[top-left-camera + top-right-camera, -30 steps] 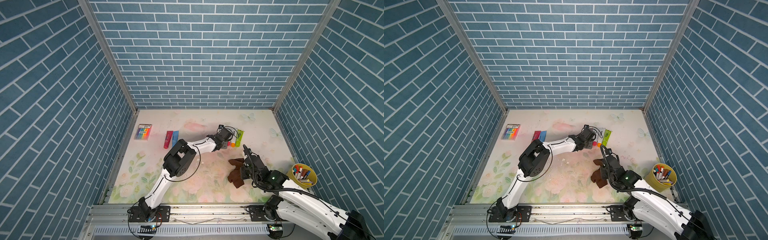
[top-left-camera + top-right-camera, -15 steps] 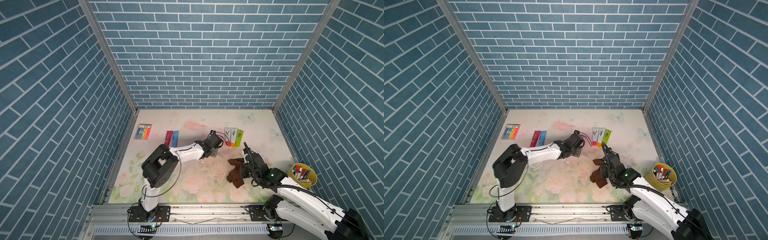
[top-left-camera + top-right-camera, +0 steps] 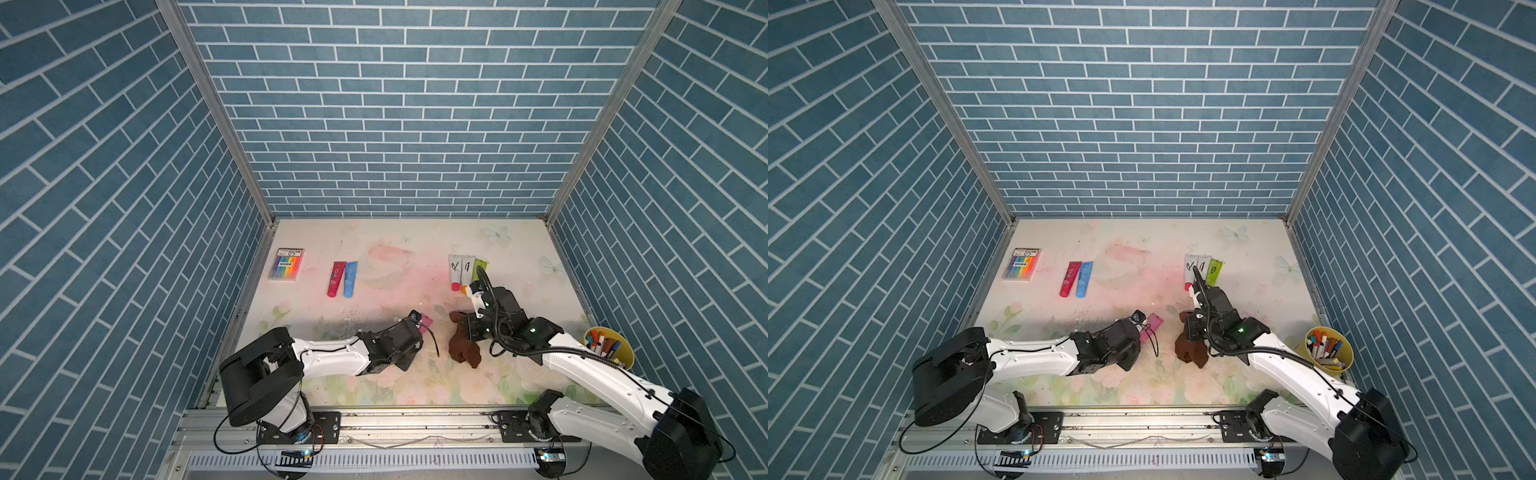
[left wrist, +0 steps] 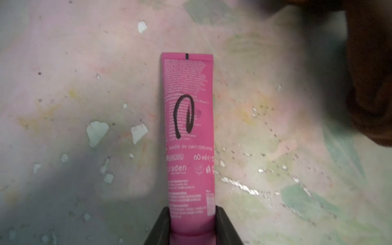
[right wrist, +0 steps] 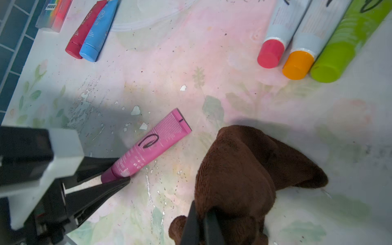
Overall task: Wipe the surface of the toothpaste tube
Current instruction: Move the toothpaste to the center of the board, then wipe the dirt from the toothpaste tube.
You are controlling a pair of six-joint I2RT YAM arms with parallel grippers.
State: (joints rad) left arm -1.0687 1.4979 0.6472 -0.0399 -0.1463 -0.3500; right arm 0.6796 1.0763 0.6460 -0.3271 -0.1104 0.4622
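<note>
A pink toothpaste tube (image 4: pixel 188 131) with a black marker loop drawn on it lies low over the floral tabletop. My left gripper (image 4: pixel 192 224) is shut on its cap end. In both top views only the tube's flat end (image 3: pixel 550 331) (image 3: pixel 1153 323) shows past the left gripper (image 3: pixel 417 332). The right wrist view shows the whole tube (image 5: pixel 154 144) and the left fingers (image 5: pixel 110 186) around its cap. My right gripper (image 5: pixel 201 224) is shut on a brown cloth (image 5: pixel 244 169), which hangs bunched just to the right of the tube without touching it (image 3: pixel 463 353) (image 3: pixel 1192 351).
Three more tubes lie side by side at the back right: red-capped (image 3: pixel 455 270), orange-capped (image 3: pixel 467 270) and green (image 3: pixel 478 268). A red tube (image 3: pixel 336 278), a blue tube (image 3: pixel 350 278) and a marker pack (image 3: pixel 286 264) lie back left. A yellow cup of markers (image 3: pixel 609 347) stands far right.
My left arm has drawn back from the row of tubes at the back right to the front centre, carrying the pink tube. The right arm and cloth have moved a little left, towards the tube.
</note>
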